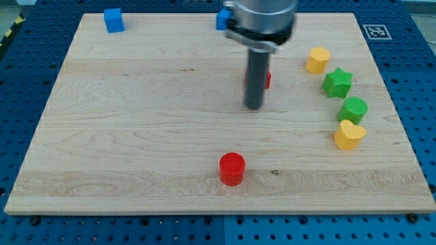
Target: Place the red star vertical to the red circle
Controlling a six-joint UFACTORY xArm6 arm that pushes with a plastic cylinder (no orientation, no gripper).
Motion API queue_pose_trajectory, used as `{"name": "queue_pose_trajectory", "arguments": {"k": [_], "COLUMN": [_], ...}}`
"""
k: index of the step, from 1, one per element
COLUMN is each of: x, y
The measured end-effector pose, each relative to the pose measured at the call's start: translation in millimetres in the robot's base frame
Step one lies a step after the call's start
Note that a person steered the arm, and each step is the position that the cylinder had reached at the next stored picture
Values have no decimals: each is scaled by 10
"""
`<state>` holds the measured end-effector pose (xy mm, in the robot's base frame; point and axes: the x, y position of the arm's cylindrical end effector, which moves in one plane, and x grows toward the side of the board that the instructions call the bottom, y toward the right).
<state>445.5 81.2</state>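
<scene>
My tip (253, 107): rod end resting on the counter (136, 136), just in front of the red block
Fingers: the arm has none, only the rod
Red star (266, 79): mostly hidden behind the rod, shape unclear, upper middle of the counter
Red circle (231, 168): near the view's bottom, well apart from my tip, slightly to its left
Right side: yellow hexagon (317, 60), green star (337, 82), green cylinder (353, 109), yellow heart (349, 135)
Top edge: blue cube (114, 20), another blue block (222, 18) partly hidden by the arm
</scene>
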Motion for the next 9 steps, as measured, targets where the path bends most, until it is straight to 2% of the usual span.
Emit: {"name": "queue_pose_trajectory", "arguments": {"k": [1, 2, 5, 8, 9], "x": [-16, -64, -433, -739, -739], "y": [680, 668, 47, -820, -847]}}
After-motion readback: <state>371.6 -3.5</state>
